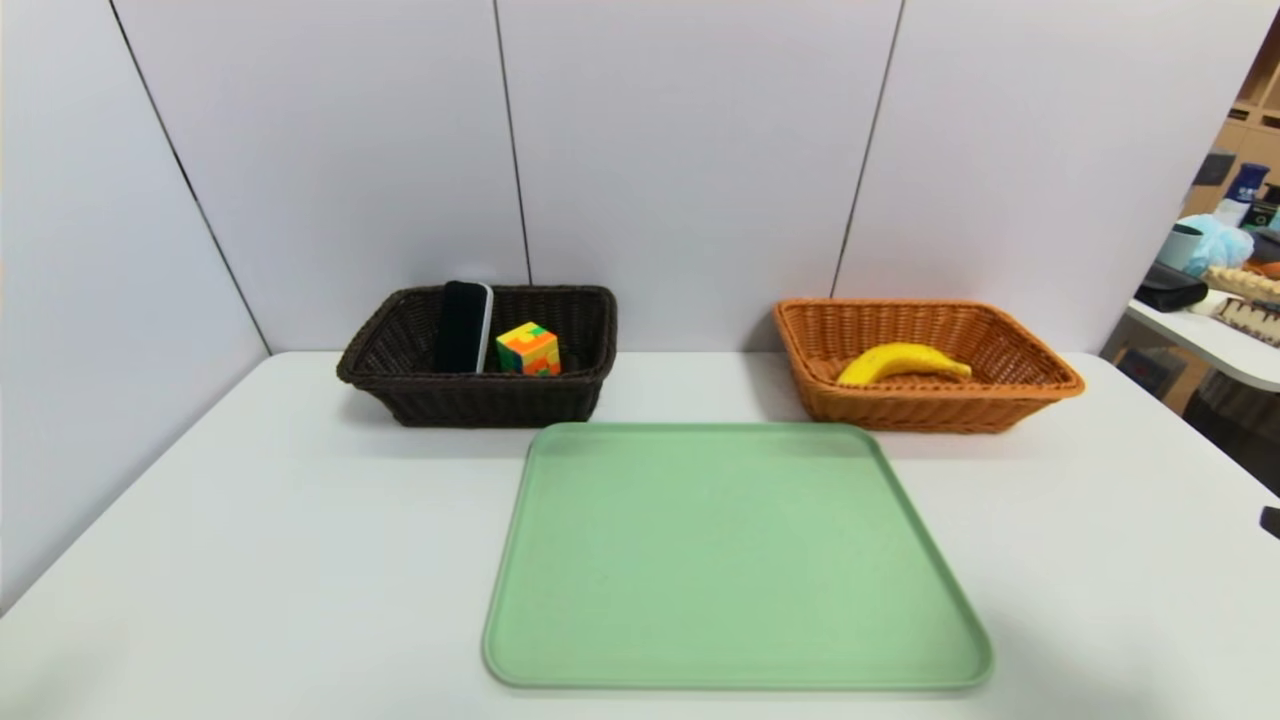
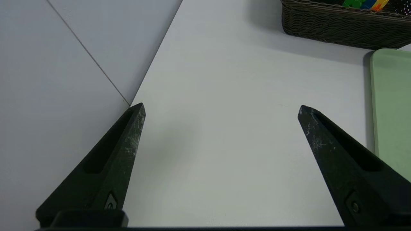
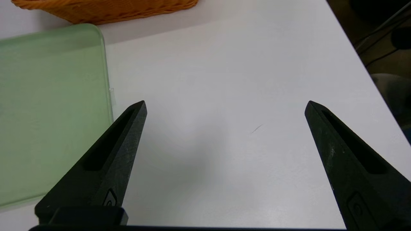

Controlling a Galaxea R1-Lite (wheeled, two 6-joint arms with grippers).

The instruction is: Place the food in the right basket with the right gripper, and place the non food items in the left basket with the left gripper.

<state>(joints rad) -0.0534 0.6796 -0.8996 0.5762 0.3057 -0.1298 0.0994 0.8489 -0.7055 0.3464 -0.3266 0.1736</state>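
The yellow banana (image 1: 903, 362) lies inside the orange-tan right basket (image 1: 1040, 392) at the back right. In the dark brown left basket (image 1: 470, 400) the black slab (image 1: 462, 327) leans upright next to the multicoloured cube (image 1: 529, 349). The cube's edge (image 2: 364, 4) peeks over that basket's wall (image 2: 337, 27) in the left wrist view. My left gripper (image 2: 221, 109) hangs open over bare table, left of the tray, nothing between its fingers. My right gripper (image 3: 225, 104) is open too, over bare table right of the tray. Only a tip of my right gripper shows in the head view.
A pale green tray (image 1: 735, 560) with nothing on it lies in the middle front of the white table (image 1: 250, 520). White wall panels close the back and left. The table's right edge (image 3: 359, 54) drops off; a cluttered side table (image 1: 1220, 300) stands beyond.
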